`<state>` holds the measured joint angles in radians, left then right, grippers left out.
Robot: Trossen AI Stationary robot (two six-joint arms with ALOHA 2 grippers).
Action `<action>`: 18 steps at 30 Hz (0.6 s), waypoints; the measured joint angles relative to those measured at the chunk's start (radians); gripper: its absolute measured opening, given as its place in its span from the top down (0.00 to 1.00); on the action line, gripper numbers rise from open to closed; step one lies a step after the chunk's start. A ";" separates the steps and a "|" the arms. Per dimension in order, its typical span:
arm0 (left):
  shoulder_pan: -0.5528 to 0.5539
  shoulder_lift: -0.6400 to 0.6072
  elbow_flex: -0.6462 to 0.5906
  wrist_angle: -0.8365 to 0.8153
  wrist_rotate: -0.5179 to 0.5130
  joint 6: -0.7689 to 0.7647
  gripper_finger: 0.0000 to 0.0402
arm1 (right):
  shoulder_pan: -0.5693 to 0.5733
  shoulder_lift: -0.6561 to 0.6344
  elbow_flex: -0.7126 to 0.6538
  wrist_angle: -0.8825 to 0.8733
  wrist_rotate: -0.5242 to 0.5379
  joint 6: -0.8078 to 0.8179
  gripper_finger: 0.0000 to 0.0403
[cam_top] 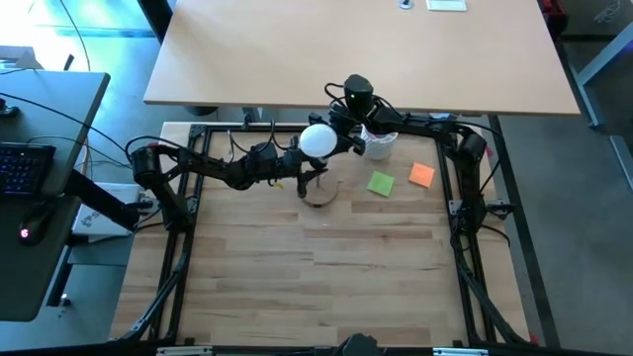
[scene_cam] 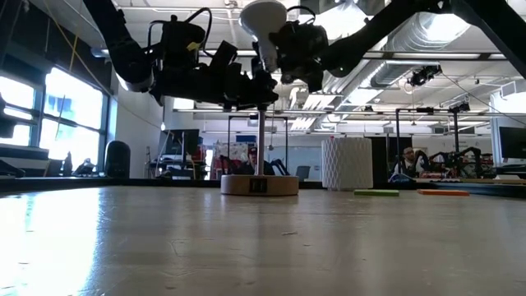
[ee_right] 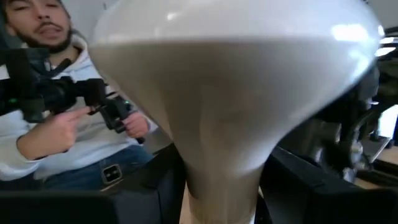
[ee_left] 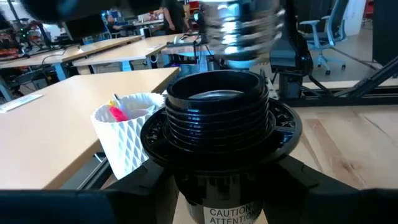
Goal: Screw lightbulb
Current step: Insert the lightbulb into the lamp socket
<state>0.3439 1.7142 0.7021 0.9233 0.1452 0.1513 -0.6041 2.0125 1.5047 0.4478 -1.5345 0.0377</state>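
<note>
The lightbulb (cam_top: 317,139) is white, globe up, and its metal screw base (ee_left: 243,31) hangs just above the open mouth of the black socket (ee_left: 217,102). The socket stands on a thin post on a round wooden base (scene_cam: 259,184). My right gripper (ee_right: 221,186) is shut on the bulb, above the socket. My left gripper (ee_left: 227,190) is shut on the socket, below its ribbed collar. Both grippers also show in the low view, the left (scene_cam: 238,86) under the right (scene_cam: 296,45). My left gripper pinches the socket's body (ee_left: 224,202) between its two fingers, just under the wide collar. The fingers come level from the table's left. The socket stays upright on its post and wooden base. My right gripper pinches the bulb's narrow neck (ee_right: 219,177) between its two fingers, below the globe. The fingers come about level from the table's right. The bulb is upright, lifted clear, its screw base pointing down over the socket mouth.
A white ribbed cup (cam_top: 379,144) with pink contents stands just right of the socket. A green note (cam_top: 381,183) and an orange note (cam_top: 422,175) lie on the table to the right. A person (ee_right: 56,106) holding hand controls shows beyond the table.
</note>
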 joint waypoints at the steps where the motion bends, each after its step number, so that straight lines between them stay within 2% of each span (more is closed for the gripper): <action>1: 0.000 0.000 0.000 0.000 -0.001 0.003 0.58 | 0.002 0.000 0.000 -0.002 0.019 -0.005 0.59; 9: 0.000 0.000 0.000 0.000 -0.002 0.005 0.58 | 0.003 0.000 -0.001 -0.002 0.171 -0.039 0.61; 18: 0.000 0.000 0.000 -0.011 -0.019 0.007 0.58 | 0.005 -0.039 -0.003 -0.011 0.192 -0.019 0.62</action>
<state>0.3435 1.7138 0.7017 0.9128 0.1265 0.1585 -0.5995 1.9738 1.5021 0.4371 -1.3428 0.0191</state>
